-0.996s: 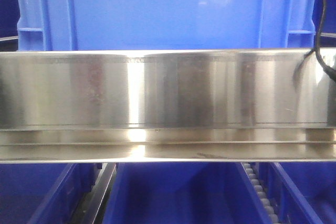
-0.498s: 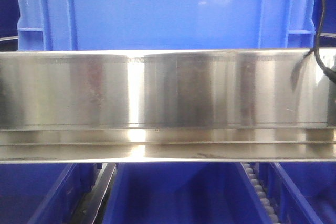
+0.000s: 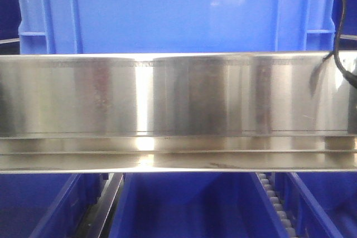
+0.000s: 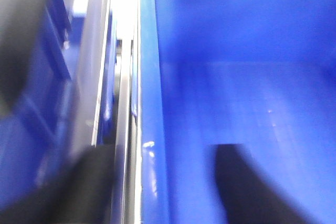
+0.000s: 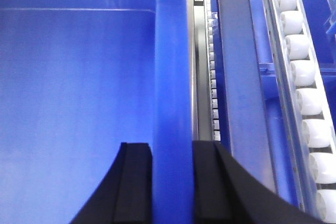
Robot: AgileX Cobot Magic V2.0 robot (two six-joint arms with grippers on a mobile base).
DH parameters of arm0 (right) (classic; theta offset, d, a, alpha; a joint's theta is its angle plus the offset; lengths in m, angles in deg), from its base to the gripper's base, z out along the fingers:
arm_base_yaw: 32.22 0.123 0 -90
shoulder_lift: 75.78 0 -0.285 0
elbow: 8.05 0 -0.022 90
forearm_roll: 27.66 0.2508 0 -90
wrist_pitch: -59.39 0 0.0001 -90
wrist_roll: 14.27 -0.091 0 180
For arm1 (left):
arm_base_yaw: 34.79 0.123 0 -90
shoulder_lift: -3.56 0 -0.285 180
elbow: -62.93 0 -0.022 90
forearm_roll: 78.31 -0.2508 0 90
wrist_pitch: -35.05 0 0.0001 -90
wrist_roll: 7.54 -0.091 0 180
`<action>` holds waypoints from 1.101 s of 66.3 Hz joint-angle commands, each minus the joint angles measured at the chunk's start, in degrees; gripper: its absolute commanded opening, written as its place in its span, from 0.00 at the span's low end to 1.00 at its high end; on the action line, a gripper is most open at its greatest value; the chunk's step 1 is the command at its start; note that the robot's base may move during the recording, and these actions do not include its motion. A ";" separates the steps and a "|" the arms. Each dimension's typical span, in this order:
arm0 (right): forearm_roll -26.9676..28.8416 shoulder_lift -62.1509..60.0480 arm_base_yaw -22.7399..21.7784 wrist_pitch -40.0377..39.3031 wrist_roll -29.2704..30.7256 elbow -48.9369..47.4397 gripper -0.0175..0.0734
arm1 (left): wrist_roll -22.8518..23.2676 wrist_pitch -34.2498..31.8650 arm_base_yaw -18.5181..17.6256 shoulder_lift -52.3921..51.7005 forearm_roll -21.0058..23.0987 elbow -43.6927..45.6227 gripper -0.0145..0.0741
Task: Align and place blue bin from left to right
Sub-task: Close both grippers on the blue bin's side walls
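The blue bin (image 3: 178,12) fills the top of the front view, and only its ribbed side wall shows above a steel rail. In the right wrist view my right gripper (image 5: 172,148) is shut on the bin's (image 5: 79,77) right wall, one black finger (image 5: 137,182) inside and one outside, both pressed to the plastic. In the blurred left wrist view my left gripper (image 4: 163,153) straddles the bin's (image 4: 236,77) left wall. Its fingers (image 4: 247,187) stand wide apart, with a gap to the wall. Neither gripper shows in the front view.
A wide stainless steel rail (image 3: 178,98) crosses the front view below the bin. More blue bins (image 3: 184,207) sit on the level under it, between roller tracks (image 3: 276,204). White rollers (image 5: 304,103) run along the right of the bin. A black cable (image 3: 340,26) hangs at the far right.
The blue bin has shifted very slightly down and left in the front view. The rail and lower bins have not moved.
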 commanded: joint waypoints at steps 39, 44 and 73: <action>-0.68 -0.18 -0.29 -1.19 0.60 -0.39 0.11 | 2.44 -0.52 -0.78 6.26 -3.78 0.38 0.54; -0.68 -0.18 -0.29 -1.31 0.60 -0.39 0.11 | 2.44 -0.52 -0.78 6.26 -3.78 0.38 0.54; -0.68 -0.18 -0.29 -1.42 0.60 -0.39 0.11 | 4.97 -1.07 -1.90 6.26 -2.74 0.38 0.18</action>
